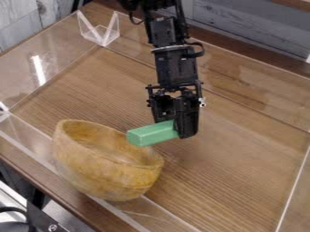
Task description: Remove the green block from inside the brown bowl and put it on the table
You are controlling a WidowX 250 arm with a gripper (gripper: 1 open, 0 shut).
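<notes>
While clamped shut in the pincer [177, 128] by 1 end, green block [151, 135] juts out left of it, above brown bowl [103, 159] rim edge, clear of table [242, 154]. Probably light, rigid, smooth-faced; short-end grip looks adequate, could pivot.

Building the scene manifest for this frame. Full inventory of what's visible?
block: 1, bright green, held in the gripper, above the bowl's far rim, off the table.
bowl: 1, light-brown wood, near-left part of the table, nothing visible inside it.
table: 1, brown wood grain with plank lines.
acrylic walls: clear, low, around the table's edges.
clear bracket: 1, transparent, far-left corner.
grey wall: background, behind the table.
gripper: 1, black, shut on the block, pointing down.
arm: 1, black, coming from the top.
</notes>
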